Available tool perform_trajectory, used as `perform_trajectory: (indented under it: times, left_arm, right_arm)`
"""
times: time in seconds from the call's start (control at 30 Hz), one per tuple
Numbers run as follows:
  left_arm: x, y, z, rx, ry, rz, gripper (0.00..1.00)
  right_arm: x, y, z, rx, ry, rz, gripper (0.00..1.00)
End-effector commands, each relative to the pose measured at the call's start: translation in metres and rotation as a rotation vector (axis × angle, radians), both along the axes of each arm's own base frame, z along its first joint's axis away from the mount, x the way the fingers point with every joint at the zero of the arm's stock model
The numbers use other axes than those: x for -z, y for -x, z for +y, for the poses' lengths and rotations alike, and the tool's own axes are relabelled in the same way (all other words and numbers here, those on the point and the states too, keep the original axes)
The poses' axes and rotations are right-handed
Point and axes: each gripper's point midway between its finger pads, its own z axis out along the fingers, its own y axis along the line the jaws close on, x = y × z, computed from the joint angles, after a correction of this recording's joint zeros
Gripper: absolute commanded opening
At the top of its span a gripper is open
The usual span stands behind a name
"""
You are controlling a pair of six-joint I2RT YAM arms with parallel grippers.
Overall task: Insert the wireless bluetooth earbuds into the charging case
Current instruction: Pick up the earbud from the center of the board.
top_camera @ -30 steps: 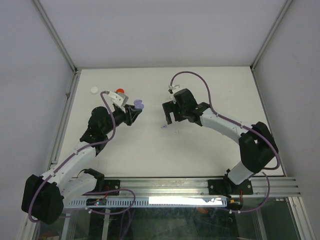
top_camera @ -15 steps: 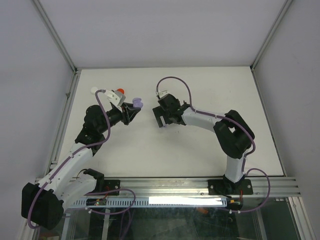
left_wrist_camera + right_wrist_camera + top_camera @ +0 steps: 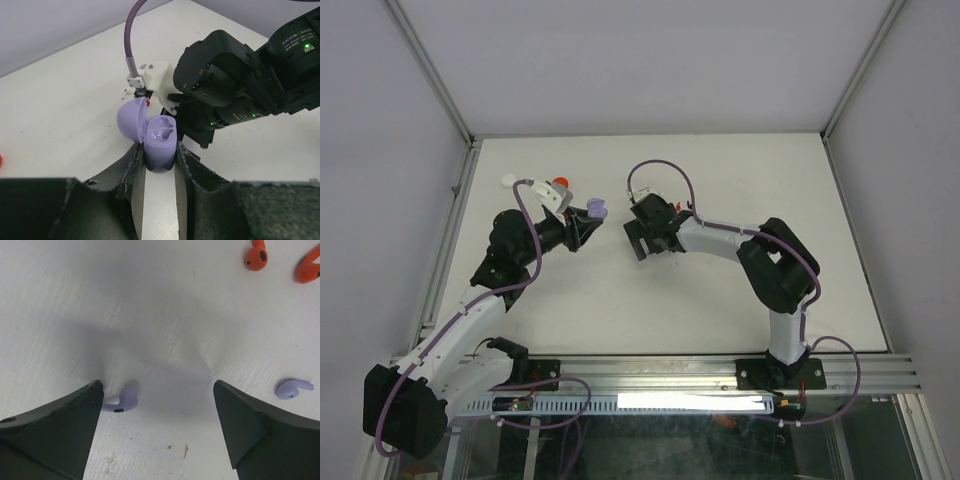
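On the white table (image 3: pixel 700 310), the left gripper (image 3: pixel 160 156) clenched the open lavender case (image 3: pixel 161 140), cups upturned to receive, while the right gripper (image 3: pixel 157 390) hung spread above a lavender earbud (image 3: pixel 125 401) at its eight o'clock, seemingly to pick it.

Left arm (image 3: pixel 510 252), jaws pinched narrow; right arm (image 3: pixel 716 236), jaws wide apart.

overhead, wrist close-ups; charging case (image 3: pixel 597 209) in two

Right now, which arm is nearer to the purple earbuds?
Right. The right arm has its open jaws above the purple earbuds; the left arm holds the purple case farther left.
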Motion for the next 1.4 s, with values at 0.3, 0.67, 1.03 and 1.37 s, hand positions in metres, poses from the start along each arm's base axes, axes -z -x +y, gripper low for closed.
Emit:
perform_trajectory:
  times: [0.3, 0.67, 1.03, 1.37]
  left_arm:
    - [-0.024, -0.001, -0.005, 0.043, 0.004, -0.071, 0.0]
    - [-0.025, -0.002, -0.004, 0.038, 0.001, -0.076, 0.0]
    - [-0.026, -0.002, -0.002, 0.028, -0.001, -0.082, 0.0]
    - [-0.027, -0.001, -0.003, 0.036, 0.001, -0.084, 0.0]
  right_arm:
    - [-0.005, 0.02, -0.02, -0.028, 0.039, 0.02, 0.93]
    - [-0.038, 0.02, 0.007, -0.057, -0.095, 0.035, 0.82]
    - [-0.036, 0.006, 0.02, 0.044, -0.106, 0.097, 0.59]
    - [-0.021, 0.007, 0.025, 0.075, -0.076, 0.168, 0.45]
